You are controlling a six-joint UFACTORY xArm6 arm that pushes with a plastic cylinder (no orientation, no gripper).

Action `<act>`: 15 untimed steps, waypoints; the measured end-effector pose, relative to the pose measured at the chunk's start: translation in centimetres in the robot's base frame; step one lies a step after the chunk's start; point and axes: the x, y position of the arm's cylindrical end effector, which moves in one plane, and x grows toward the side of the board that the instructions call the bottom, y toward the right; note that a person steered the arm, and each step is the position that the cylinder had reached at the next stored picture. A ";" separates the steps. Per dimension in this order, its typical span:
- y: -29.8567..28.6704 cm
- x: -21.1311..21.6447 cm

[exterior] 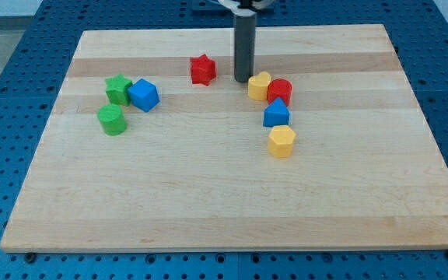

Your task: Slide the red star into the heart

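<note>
The red star [202,69] is sitting near the view's top of the wooden surface [208,194], a little to the view's left of the middle. It is standing alone, with bare wood all around it. My tip [243,80] is resting on the wood just to the view's right of the red star, not touching it. There are no jaws on this arm, only a straight dark rod, so nothing is being held.

Just to the view's right of my tip, the yellow heart [260,85] is waiting, and it looks like it is touching the red round block [280,91] beside it. Below those two, the blue block [276,113] is sitting, and below that the yellow block [281,141] with flat sides. These four are making a small line going down the view.

So my tip is standing between the red star and the yellow heart.

Over on the view's left, the green star [118,89] and the blue cube [143,95] are pressing close together, and the green round block [112,120] is sitting just below them. They are well apart from the red star.

The whole bottom half of the surface is lying open. The red star is nearer to the top edge than any other block, but it is not at the edge.
</note>
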 end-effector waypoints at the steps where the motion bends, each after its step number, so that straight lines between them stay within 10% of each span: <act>1: -1.0 -3.7; 4: -11.0 -5.4; 7: -8.0 0.2; 15: -0.3 -0.8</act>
